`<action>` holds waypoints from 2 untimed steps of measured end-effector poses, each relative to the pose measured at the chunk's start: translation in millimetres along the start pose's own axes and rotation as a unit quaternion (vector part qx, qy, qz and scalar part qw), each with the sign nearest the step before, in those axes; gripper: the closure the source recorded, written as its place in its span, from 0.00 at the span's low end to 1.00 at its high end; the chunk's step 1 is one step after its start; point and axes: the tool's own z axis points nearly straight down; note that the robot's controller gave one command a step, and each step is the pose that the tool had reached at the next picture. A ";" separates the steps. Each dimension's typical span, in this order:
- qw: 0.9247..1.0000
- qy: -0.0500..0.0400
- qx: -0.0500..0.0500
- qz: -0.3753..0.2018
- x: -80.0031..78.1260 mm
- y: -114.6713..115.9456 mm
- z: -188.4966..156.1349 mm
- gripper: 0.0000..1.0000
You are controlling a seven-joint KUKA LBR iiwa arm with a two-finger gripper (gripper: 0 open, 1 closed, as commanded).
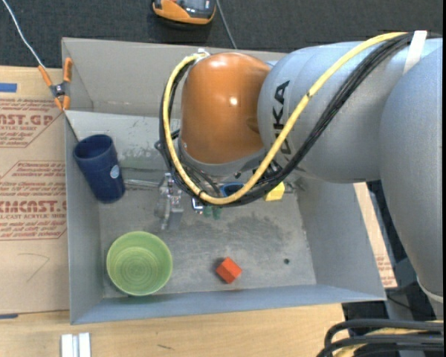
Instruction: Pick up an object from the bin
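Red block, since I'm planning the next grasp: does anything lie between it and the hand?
Nothing visible does. Bare bin floor lies between the hand and the red block; the green bowl sits apart, toward the view's left.

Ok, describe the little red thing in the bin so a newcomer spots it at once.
Start at the grey metal bin, along its wall at the bottom of the view. Right of the round green bowl lies a small red block, alone on the floor. It is the only red, boxy thing there; the bowl and the blue cup are far bigger.
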 end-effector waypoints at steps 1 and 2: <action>0.994 0.001 0.000 -0.109 6.2 28.0 122.6 0.00; 0.997 -0.004 -0.001 -0.075 -48.9 0.4 69.4 0.00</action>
